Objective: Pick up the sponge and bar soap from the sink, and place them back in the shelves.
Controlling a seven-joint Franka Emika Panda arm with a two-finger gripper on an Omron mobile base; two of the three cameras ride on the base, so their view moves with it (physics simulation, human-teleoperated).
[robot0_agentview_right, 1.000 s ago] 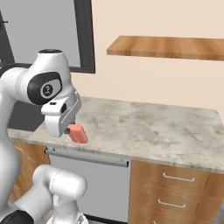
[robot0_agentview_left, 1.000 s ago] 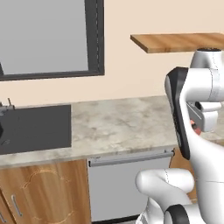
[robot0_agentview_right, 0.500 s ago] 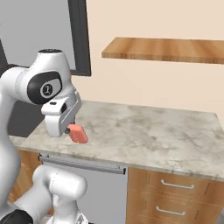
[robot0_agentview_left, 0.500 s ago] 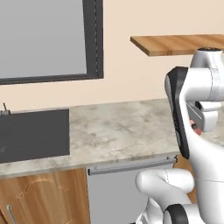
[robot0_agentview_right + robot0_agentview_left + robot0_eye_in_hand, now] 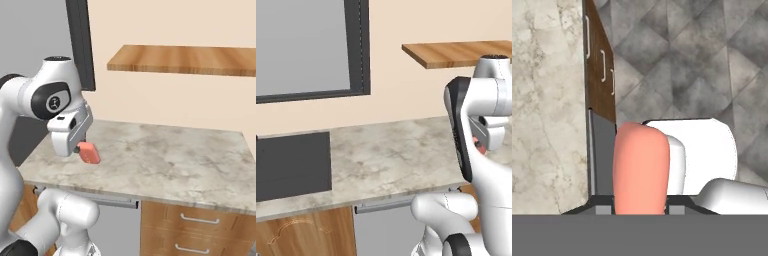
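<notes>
Our arm [image 5: 30,100] is built of smooth, glossy white rounded shells, bulbous at each joint. At the left of the right base view we see a dark grey oval band around the upper joint, carrying a small white circular mark. In the left base view, at the right of the frame, a long black curved strip runs down one white link, and a black ribbed cap tops the highest joint. Our hand housing [image 5: 70,131] is a pale grey, boxy block.

sink [image 5: 293,165]: cut by left edge | shelves [image 5: 200,60]: right end cropped
</notes>
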